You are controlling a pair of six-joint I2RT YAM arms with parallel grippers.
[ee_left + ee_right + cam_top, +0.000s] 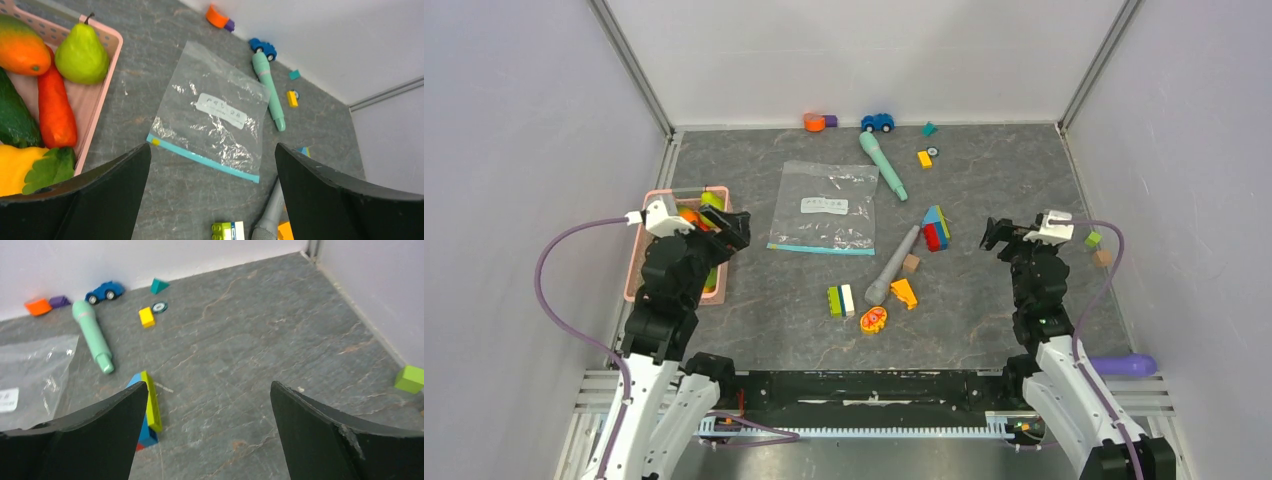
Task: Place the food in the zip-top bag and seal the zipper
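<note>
The clear zip-top bag point(824, 208) lies flat and empty mid-table, its white label up and its teal zipper point(822, 248) along the near edge. It also shows in the left wrist view point(215, 117) with the zipper point(202, 159). The food sits in a pink basket point(634, 262) at the left: a green pear point(81, 55), an orange mango point(20, 50), a red piece point(56, 112), a dark green piece point(15, 120) and a yellow piece point(15, 167). A purple stick point(1124, 365) lies at the near right. My left gripper point(729, 230) hovers open by the basket's right edge. My right gripper point(996, 233) hovers open and empty over bare table.
A teal stick point(882, 165) and a grey stick point(892, 265) lie right of the bag. Building blocks point(936, 228), point(841, 300), point(905, 292) and a flat orange-red oval toy point(873, 320) lie nearby. A blue car point(877, 122) is at the back wall. A green cube point(1093, 239) sits far right.
</note>
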